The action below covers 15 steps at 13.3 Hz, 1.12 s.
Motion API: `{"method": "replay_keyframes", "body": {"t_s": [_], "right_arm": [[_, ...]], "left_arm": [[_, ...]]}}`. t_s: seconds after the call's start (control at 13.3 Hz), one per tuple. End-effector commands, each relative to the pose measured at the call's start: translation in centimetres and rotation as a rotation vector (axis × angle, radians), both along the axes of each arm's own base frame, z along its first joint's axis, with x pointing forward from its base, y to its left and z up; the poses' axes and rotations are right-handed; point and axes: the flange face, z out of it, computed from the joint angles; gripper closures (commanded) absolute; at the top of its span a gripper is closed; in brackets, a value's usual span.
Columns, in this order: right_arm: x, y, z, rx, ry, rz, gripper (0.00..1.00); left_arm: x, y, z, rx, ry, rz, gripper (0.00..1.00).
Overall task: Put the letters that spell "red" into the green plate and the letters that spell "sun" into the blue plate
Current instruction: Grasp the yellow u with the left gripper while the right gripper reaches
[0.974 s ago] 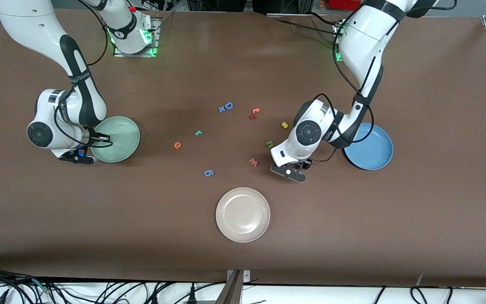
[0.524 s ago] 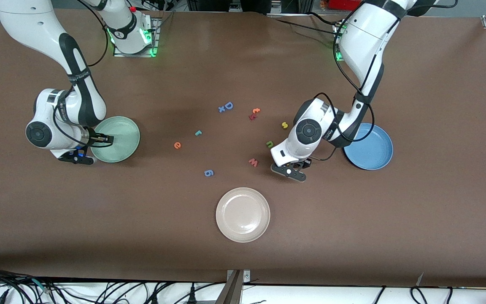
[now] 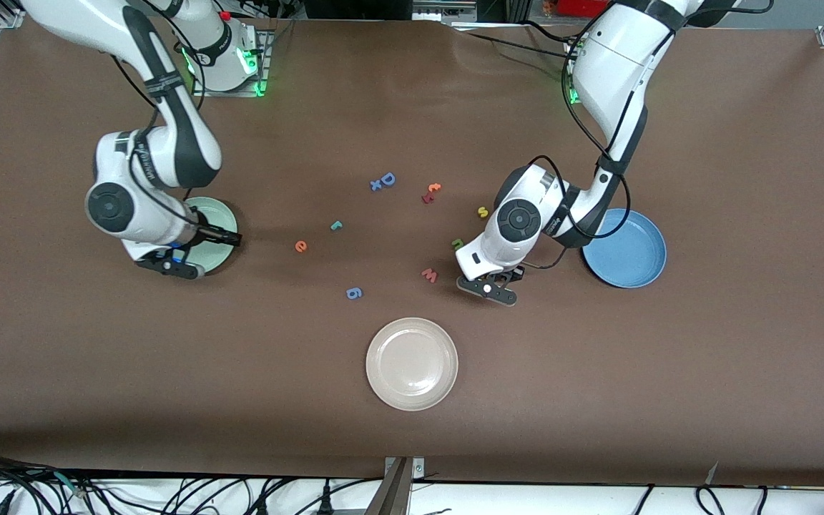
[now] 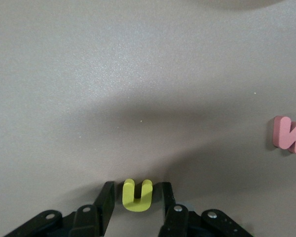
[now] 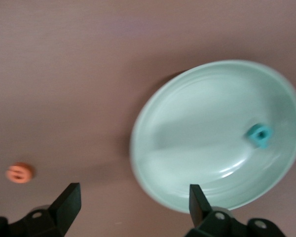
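Jaws of the left gripper point(image 4: 136, 197) straddle a small yellow foam "u" point(image 4: 137, 195) on the brown bench point(image 3: 669, 372), not yet touching it. Right gripper point(image 5: 133, 205), jaws spread, hangs over the round mint-green plate point(image 5: 187, 143) holding a teal foam letter point(image 5: 260, 135).

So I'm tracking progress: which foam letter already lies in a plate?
The teal letter in the green plate; every other visible letter lies on the table.

A robotics lab. Two white arms are bolted on metal base plates point(image 3: 229, 79) at eleven and one o'clock of a brown-covered counter point(image 3: 412, 429). Bundled cables point(image 3: 169, 493) trail along its six o'clock edge.
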Motion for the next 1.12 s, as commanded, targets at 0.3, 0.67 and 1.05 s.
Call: {"method": "replay_keyframes", "body": {"t_s": [0.3,0.67,1.05], "right_arm": [[-0.1,9.1,-2.6,0.008,-0.063,-0.233,0.01],[-0.8,12.4,-5.8,0.031,-0.126,-0.293,0.01],[-2.7,12.5,-8.2,0.013,-0.097,-0.295,0.02]], "left_arm": [[-0.6,0.2,0.6,0.028,-0.017,0.013,0.78],[0.5,1.7,3.0,0.037,-0.008,0.036,0.83],[1.4,11.8,10.4,0.135,0.216,0.013,0.83]]}}
